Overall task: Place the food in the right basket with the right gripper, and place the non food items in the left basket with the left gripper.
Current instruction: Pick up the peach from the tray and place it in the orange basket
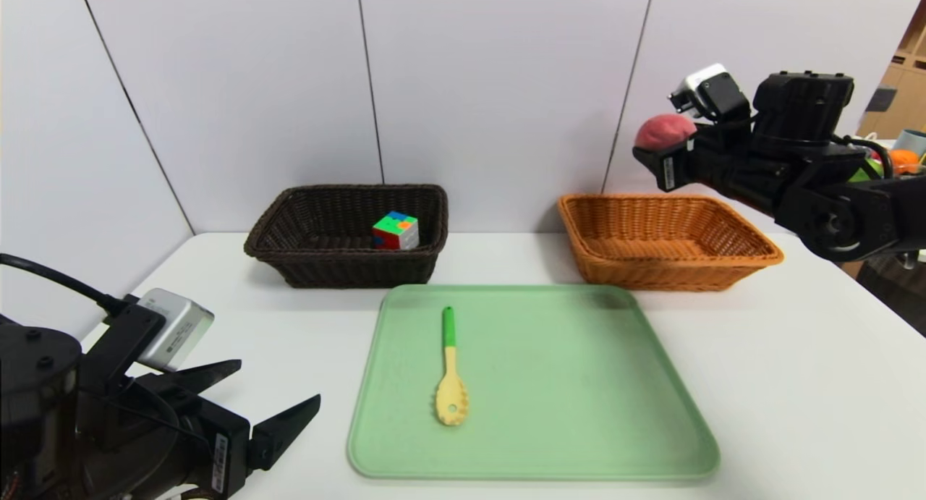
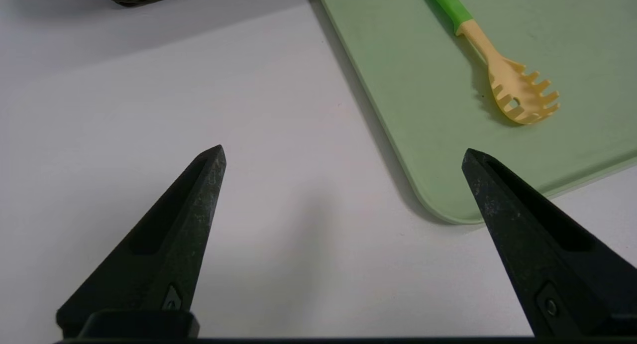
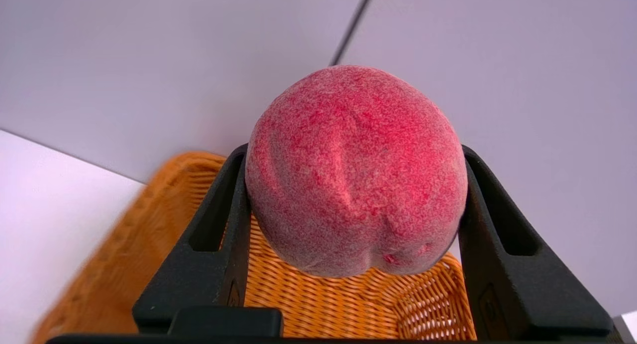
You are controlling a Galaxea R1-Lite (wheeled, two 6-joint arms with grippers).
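A dark brown woven wicker basket (image 1: 346, 234) sits at the upper centre-left of the head view, against the wall, and holds a multicoloured puzzle cube (image 1: 396, 231) near its right-hand wall. To its right, apart from it, an orange woven wicker basket (image 1: 665, 239) stands with nothing visible inside it. In front of both, at the centre of the frame, a pale green flat plastic tray (image 1: 579, 384) lies on the white table (image 1: 796, 384) and carries a single pasta spoon with a green handle and a yellow toothed head (image 1: 450, 380), lying left of the tray's middle with its head toward the near edge.

The right gripper (image 1: 662, 149) is at the upper right of the frame, raised above the orange basket's middle, its two black fingers clamped on either side of a fuzzy red-pink round peach (image 3: 356, 172). The wrist view shows the orange weave directly beneath the fruit.

The left gripper (image 2: 343, 155) is at the lower left, above bare table just beside the tray's near left corner, fingers spread wide and holding nothing.
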